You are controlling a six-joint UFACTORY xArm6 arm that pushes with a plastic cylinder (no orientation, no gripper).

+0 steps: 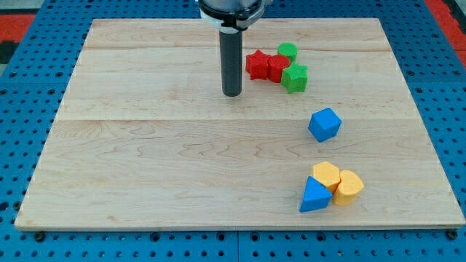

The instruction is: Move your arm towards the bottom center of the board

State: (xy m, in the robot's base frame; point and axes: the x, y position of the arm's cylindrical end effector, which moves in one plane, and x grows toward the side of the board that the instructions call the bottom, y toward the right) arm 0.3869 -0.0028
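Note:
My tip [231,94] rests on the wooden board [160,160] in its upper middle. Just to the tip's right is a tight cluster: a red star block [256,64], a red cylinder block [277,68], a green cylinder block [287,51] and a green star block [295,78]. The tip is a short gap left of the red star, not touching it. A blue cube block [324,124] lies lower right of the tip.
Near the board's lower right sit a yellow hexagon block [326,175], a yellow heart block [349,187] and a blue triangle block [314,196], touching each other. A blue perforated table [22,109] surrounds the board.

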